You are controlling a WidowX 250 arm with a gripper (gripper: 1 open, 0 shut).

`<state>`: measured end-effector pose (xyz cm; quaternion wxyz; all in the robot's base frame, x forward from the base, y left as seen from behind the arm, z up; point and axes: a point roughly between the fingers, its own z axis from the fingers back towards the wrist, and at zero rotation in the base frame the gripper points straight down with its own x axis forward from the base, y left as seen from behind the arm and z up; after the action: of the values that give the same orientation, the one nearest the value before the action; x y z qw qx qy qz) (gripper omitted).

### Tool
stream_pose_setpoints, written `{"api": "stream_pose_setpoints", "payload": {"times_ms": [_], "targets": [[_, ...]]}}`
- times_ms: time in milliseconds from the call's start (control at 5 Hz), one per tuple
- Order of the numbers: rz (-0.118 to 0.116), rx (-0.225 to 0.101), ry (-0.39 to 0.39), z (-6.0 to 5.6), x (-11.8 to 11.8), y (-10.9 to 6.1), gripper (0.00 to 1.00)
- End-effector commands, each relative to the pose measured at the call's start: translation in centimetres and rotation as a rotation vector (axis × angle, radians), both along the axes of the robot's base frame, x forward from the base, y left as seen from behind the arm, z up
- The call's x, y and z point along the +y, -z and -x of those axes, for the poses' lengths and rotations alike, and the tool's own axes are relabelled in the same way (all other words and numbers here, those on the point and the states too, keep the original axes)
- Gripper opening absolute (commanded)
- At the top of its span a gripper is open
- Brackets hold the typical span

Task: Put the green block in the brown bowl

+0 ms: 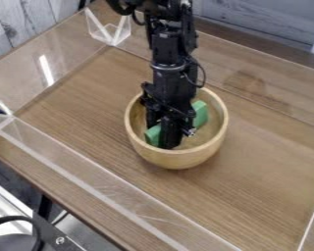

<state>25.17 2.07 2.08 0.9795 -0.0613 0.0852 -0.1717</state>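
Note:
The brown bowl (210,148) of light wood stands on the table a little right of centre. The black arm reaches straight down into it from above. My gripper (168,131) is low inside the bowl, shut on the green block (195,114), whose green shows on both sides of the fingers. The block's middle is hidden behind the fingers, and I cannot tell whether it touches the bowl's bottom.
The wooden table (81,118) is ringed by low clear plastic walls (42,167). A clear triangular piece (107,32) stands at the back left, near the arm's base. Dark cables (16,235) lie off the table at the lower left.

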Motion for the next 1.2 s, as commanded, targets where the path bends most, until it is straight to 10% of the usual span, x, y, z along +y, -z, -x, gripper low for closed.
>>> {"api": "stream_pose_setpoints", "payload": {"times_ms": [0,1000], "targets": [[-0.011,0.004,-0.014,-0.42,0.27,1.14,0.00],[-0.008,0.030,-0.041,-0.37,0.74,1.53,0.00]]}}
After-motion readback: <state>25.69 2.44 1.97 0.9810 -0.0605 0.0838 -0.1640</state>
